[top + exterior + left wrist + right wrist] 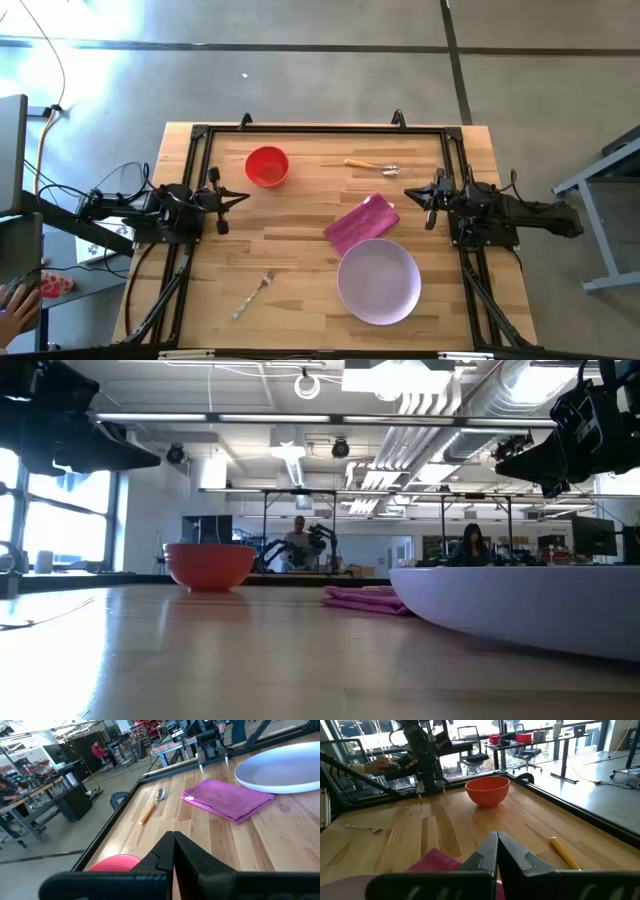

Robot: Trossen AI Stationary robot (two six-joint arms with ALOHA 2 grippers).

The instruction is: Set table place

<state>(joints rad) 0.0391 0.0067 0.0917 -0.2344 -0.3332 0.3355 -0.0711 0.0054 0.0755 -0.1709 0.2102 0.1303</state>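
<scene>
lavender plate [379,281] beside magenta napkin [361,222]; no legible writing

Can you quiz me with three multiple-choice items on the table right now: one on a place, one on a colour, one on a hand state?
1. Where does the napkin lie?
A. Inside the bowl
B. Beside the plate, its corner at the plate's rim
C. Under the fork

2. What colour is the spoon's handle?
A. Yellow
B. Green
C. Black

3. How is the left hand?
A. Shut on the fork
B. Wide open over the plate
C. Shut, holding nothing

Answers:
1 B, the high view shows the magenta cloth right at the lavender plate.
2 A, the spoon has a yellow handle.
3 C, its fingers meet, with the fork lying apart on the table.
</scene>
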